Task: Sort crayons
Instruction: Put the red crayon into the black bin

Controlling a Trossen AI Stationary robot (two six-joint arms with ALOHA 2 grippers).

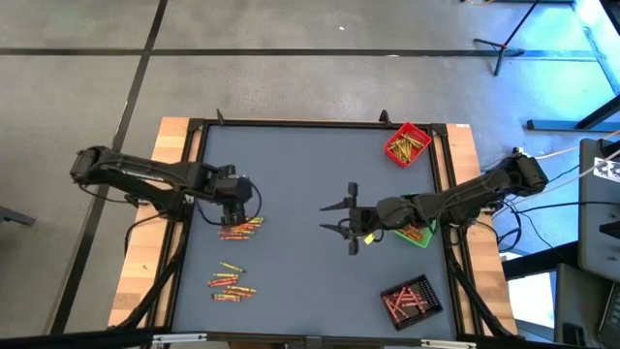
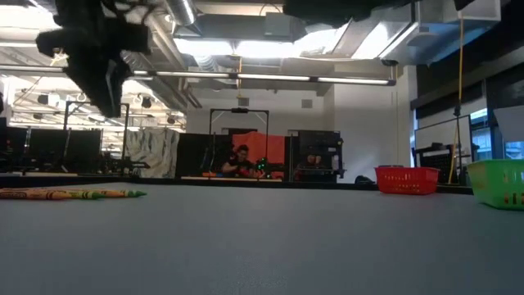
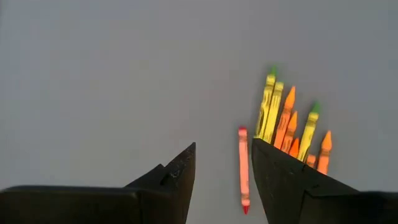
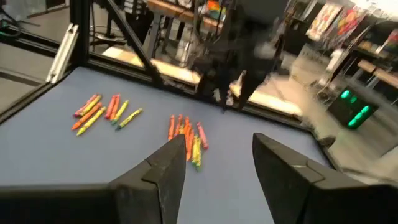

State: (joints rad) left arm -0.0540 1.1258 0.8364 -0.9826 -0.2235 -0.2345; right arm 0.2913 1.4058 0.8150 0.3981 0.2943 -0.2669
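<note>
Several red, orange and yellow crayons [image 1: 240,229] lie in a pile on the grey table, left of its middle. A second pile of crayons [image 1: 231,283] lies nearer the front edge. My left gripper [image 1: 235,207] hangs over the first pile, open and pointing down. In the left wrist view a lone red crayon [image 3: 243,168] lies on the table below the gap between the fingers of my left gripper [image 3: 224,149], beside the bunch of crayons [image 3: 286,121]. My right gripper [image 1: 335,218] stands open above the table's middle, pointing toward the left edge, with nothing between its fingers.
A red tray [image 1: 407,143] holding crayons stands at the far right. A green tray [image 1: 422,236] sits under the right arm, and a black tray [image 1: 412,299] with crayons is at the near right. The table's middle [image 1: 300,165] is bare. People sit far behind the table [image 2: 241,162].
</note>
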